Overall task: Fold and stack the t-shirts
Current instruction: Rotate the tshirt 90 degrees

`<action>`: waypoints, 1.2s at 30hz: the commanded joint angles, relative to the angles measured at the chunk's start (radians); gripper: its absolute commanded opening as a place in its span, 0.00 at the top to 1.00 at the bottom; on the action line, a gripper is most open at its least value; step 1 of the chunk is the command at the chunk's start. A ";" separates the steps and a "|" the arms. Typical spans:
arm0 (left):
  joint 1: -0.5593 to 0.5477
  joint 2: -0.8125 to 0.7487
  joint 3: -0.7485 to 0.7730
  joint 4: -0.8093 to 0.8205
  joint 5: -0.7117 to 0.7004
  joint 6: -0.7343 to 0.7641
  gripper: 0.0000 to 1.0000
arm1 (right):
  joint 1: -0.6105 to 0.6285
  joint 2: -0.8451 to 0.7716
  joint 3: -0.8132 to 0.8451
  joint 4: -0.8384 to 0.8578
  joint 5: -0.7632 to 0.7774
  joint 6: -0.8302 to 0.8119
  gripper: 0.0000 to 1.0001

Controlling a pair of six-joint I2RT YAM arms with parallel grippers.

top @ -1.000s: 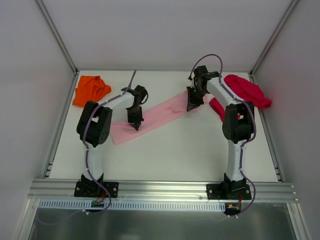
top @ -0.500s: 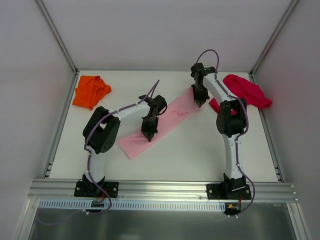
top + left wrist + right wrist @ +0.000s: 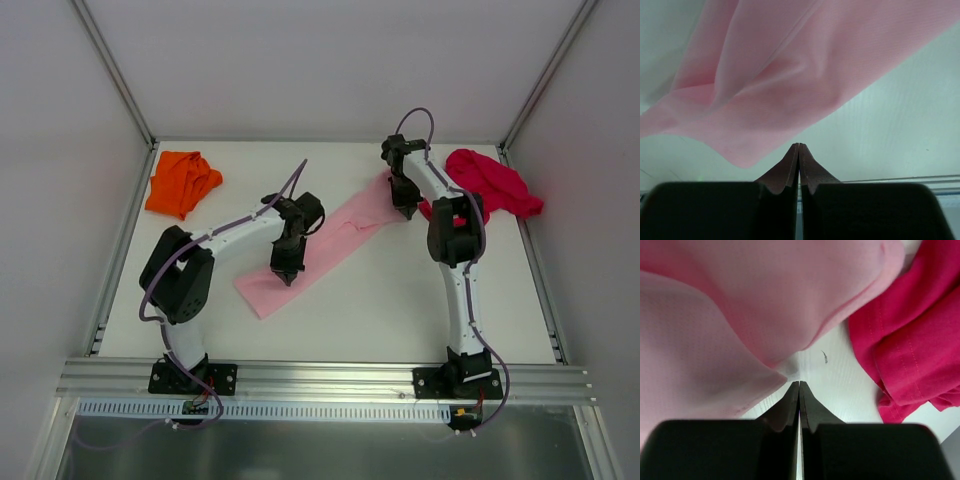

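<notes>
The light pink t-shirt lies as a long diagonal strip across the middle of the white table. My left gripper is over its near-left end, shut. In the left wrist view its tips meet just short of the pink cloth's edge, with no cloth showing between them. My right gripper is shut at the strip's far-right end. Its tips sit beside a pink corner, and the crimson t-shirt is just to the right. The crimson t-shirt is crumpled at the back right. The orange one is bunched at the back left.
White walls close in the table on the left, back and right. An aluminium rail runs along the near edge by the arm bases. A small dark mark sits on the table by the right gripper.
The left gripper moved right and nearer, and the pink shirt's near end shifted with it. The right gripper moved to the strip's far-right end and its jaws stayed shut.
</notes>
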 commanded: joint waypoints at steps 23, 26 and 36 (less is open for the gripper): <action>-0.108 0.146 -0.016 0.009 0.132 0.118 1.00 | 0.023 -0.021 0.020 0.076 -0.246 -0.066 0.99; -0.151 0.143 0.004 -0.004 0.135 0.119 1.00 | 0.024 -0.011 0.020 0.108 -0.354 -0.070 0.99; -0.235 0.100 0.063 0.034 0.179 0.141 1.00 | 0.055 -0.038 0.064 0.172 -0.514 -0.095 0.99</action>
